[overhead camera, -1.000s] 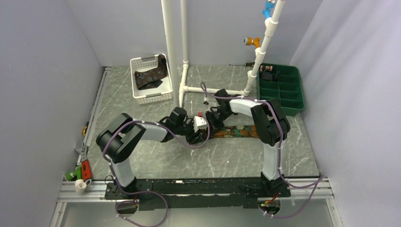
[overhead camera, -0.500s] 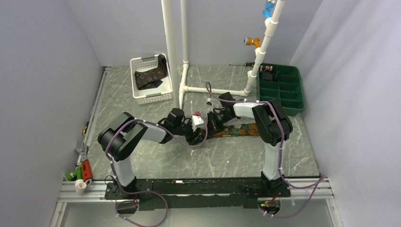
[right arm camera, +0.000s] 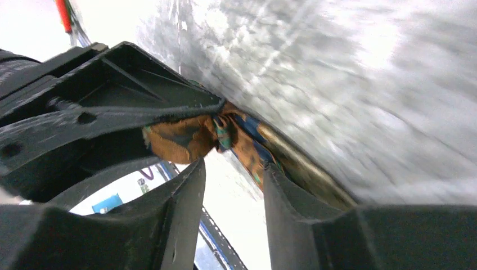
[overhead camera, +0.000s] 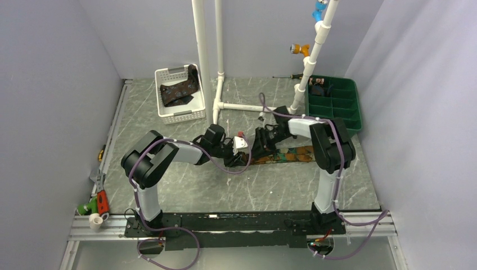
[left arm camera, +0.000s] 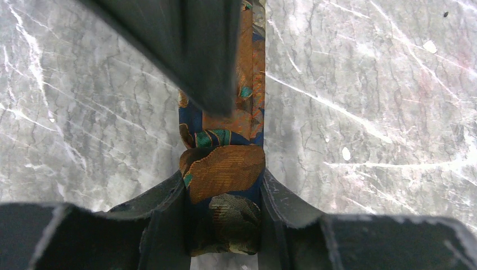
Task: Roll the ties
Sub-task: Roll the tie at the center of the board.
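An orange and teal tie (overhead camera: 289,156) lies flat on the table's middle, running right from the two grippers. My left gripper (overhead camera: 235,157) is shut on the tie's rolled end (left arm camera: 225,169), which fills the gap between its fingers (left arm camera: 163,208). My right gripper (overhead camera: 257,151) is open, right next to the left one; its jaws stand apart with nothing between them, and the tie (right arm camera: 243,139) passes by its right fingertip (right arm camera: 275,185). A second dark tie (overhead camera: 179,90) lies in the white basket.
A white basket (overhead camera: 169,115) stands at the back left and a green compartment tray (overhead camera: 334,121) at the back right. A white pipe frame (overhead camera: 247,107) rises between them. Small tools (overhead camera: 98,202) lie at the left edge.
Both grippers have shifted a little to the right and away along the tie. The right arm's elbow has swung right. The left gripper keeps hold of the rolled end.
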Controlling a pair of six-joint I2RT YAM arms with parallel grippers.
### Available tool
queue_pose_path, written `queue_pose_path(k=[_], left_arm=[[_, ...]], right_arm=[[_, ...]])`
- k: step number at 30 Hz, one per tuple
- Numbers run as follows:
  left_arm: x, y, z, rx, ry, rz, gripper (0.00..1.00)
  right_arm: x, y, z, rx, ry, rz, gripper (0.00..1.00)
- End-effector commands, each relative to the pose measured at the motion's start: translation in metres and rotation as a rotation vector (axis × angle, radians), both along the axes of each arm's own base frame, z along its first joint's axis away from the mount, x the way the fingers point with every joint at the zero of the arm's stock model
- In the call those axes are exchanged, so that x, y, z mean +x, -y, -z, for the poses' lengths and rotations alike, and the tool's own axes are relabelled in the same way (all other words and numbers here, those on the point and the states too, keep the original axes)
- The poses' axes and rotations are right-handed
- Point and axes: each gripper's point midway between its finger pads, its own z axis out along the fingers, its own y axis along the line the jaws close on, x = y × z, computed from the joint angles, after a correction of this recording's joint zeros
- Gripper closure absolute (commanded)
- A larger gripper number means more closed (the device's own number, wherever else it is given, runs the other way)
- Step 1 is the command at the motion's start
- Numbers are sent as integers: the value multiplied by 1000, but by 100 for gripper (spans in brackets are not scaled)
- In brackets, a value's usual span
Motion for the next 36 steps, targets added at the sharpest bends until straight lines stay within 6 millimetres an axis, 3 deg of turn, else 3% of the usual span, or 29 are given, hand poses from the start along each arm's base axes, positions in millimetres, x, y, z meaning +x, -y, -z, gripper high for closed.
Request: queue_pose_path(k=[1,5,13,16,18,20,24,27,32,36], left_arm=[[-25,-27,43,235,-93,-6,83],[-29,-25,48,272,-93,5,83],[-27,-22,47,283,-91,5,81],[-26,-19,47,282,-91,10,82],[-25,-19,46,285,-90,12,82],[-25,-18,46,286,-88,20,78],[-15,-14,36,234,-124,6,48],[-5,-4,20,151,-107,24,35],[-2,18,-13,-13,-24,86,25],[7,33,-23,-78,-3,85,24]], right_arm=[[10,27,-30,-10,55,57,52],[7,8,-42,69,30,53,47],[-2,-17,-19,66,-47,19,49],[2,-19,-13,53,-28,11,57],[5,-17,-9,35,-23,7,79],[3,-13,-3,8,-23,-9,100],[-4,12,20,-114,-26,-23,100],[-3,37,38,-219,-32,-5,100],[12,62,52,-347,12,20,100],[17,70,55,-398,32,18,100]])
